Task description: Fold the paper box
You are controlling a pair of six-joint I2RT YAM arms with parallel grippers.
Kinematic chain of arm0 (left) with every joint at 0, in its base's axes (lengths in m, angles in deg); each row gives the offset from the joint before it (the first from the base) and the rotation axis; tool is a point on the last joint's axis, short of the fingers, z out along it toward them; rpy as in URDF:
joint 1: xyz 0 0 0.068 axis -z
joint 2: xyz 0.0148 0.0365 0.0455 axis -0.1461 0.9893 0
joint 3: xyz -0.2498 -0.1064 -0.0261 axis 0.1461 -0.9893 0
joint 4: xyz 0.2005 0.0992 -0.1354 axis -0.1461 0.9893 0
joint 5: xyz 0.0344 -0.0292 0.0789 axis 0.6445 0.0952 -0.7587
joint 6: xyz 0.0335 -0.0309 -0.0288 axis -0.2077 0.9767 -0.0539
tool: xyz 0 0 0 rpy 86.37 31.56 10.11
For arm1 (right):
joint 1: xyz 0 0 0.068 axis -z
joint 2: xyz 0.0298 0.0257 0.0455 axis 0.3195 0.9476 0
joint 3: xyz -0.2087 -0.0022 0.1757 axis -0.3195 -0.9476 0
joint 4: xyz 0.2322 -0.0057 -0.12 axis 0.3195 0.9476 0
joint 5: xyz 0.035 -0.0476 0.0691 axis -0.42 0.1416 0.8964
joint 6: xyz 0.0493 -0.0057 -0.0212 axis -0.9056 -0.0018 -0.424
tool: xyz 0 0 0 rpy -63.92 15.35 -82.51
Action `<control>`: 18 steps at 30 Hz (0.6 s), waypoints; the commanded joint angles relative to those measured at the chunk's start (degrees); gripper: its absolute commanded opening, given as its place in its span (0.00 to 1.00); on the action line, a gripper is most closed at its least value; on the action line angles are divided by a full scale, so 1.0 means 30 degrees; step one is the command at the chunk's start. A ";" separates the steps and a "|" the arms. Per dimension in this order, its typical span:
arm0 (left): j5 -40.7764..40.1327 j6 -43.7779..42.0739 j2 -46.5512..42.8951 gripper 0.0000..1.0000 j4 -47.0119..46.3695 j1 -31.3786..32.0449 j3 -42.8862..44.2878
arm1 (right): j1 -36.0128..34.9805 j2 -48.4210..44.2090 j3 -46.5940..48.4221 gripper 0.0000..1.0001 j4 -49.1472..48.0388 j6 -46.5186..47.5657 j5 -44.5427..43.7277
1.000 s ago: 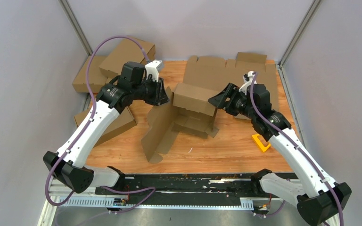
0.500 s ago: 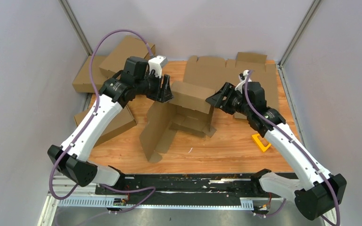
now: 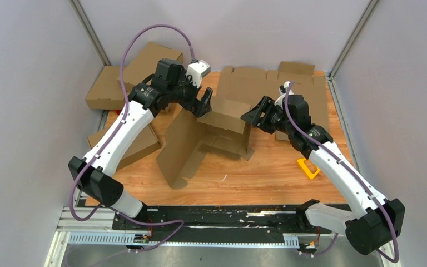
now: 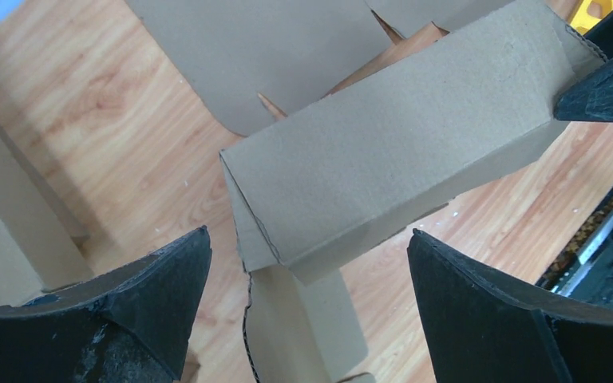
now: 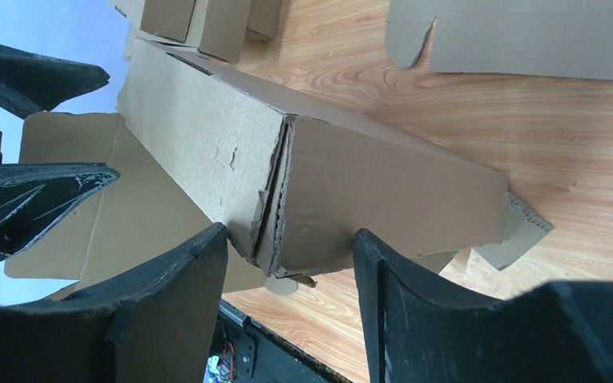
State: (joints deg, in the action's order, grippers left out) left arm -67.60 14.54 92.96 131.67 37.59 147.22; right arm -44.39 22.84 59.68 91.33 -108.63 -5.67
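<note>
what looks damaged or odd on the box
The paper box has a scuffed, peeled patch on its wall beside the corner in the right hand, and that corner's seam gapes with ragged edges. Nothing else stands out.

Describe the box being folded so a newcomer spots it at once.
On the wooden table, look between the left hand and right hand. The paper box there is half-folded, walls raised; the flat sheet behind and closed boxes at left are not.
</note>
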 commanded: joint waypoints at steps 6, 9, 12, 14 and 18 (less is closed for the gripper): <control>0.0784 -0.0773 0.1811 1.00 0.0872 0.0055 0.2797 | -0.0093 0.0159 0.1202 0.59 -0.0703 0.0274 -0.0113; 0.1262 -0.0875 0.2793 1.00 0.2284 0.0055 0.3686 | -0.0084 0.0288 0.1291 0.59 -0.0731 0.0201 -0.0044; 0.1683 -0.1040 0.4131 1.00 0.4396 0.0052 0.5329 | -0.0073 0.0383 0.1402 0.59 -0.0762 0.0172 0.0029; 0.1893 -0.1056 0.5009 1.00 0.5621 0.0051 0.6303 | -0.0086 0.0461 0.1531 0.59 -0.0721 0.0187 0.0013; 0.2560 -0.0104 0.4980 1.00 0.5292 0.0004 0.6249 | -0.0088 0.0720 0.1719 0.59 -0.0731 0.0170 0.0144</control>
State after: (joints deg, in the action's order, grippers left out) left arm -63.82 12.10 108.26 143.86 37.55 165.03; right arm -44.39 24.41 62.06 91.31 -108.24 -5.72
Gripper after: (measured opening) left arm 1.000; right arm 0.591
